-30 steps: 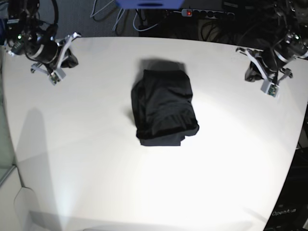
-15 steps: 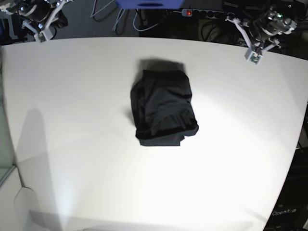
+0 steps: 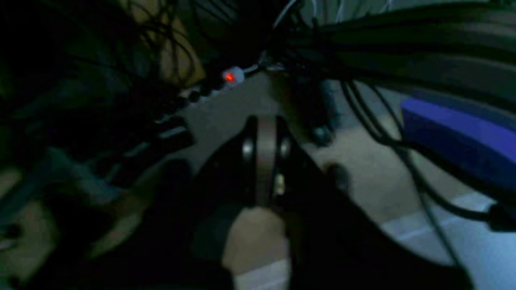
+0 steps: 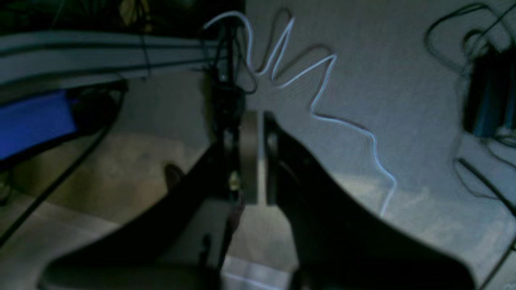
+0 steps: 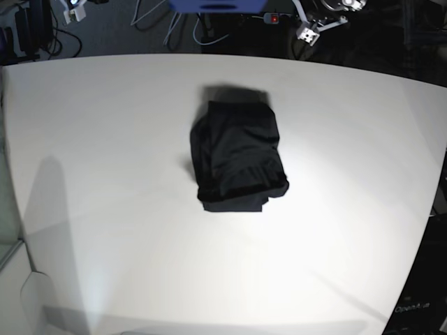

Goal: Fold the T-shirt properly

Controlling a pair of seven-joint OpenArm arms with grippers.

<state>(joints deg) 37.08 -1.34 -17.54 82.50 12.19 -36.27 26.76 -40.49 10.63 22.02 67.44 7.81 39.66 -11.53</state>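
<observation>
- Lay the T-shirt [image 5: 237,157] near the middle of the white table [image 5: 105,209], folded into a compact dark bundle, roughly rectangular, with layered edges showing along its near end and a rounded bulge on one long side.
- Looked thin, soft and faintly shiny; judged light and limp, likely to slide over itself and sag wherever unsupported.
- Judged best taken by pinching through all layers at a corner or along the stacked near edge, or by both far corners at once, so that the folds do not spill open.
- Judged nearly or wholly folded, though the outline was a little uneven at the near edge.
- Showed the left gripper [image 3: 264,161] closed with nothing between the jaws, raised off the table and facing cables and a power strip [image 3: 201,90] with a red light.
- Showed the right gripper [image 4: 254,155] likewise closed and empty, above a floor with a pale cable [image 4: 322,92] snaking across it.
- Stood both grippers well apart from the garment, at the far edge of the base view.
- No container seen anywhere; a blue object [image 5: 216,5] beyond the table could not be identified.
</observation>
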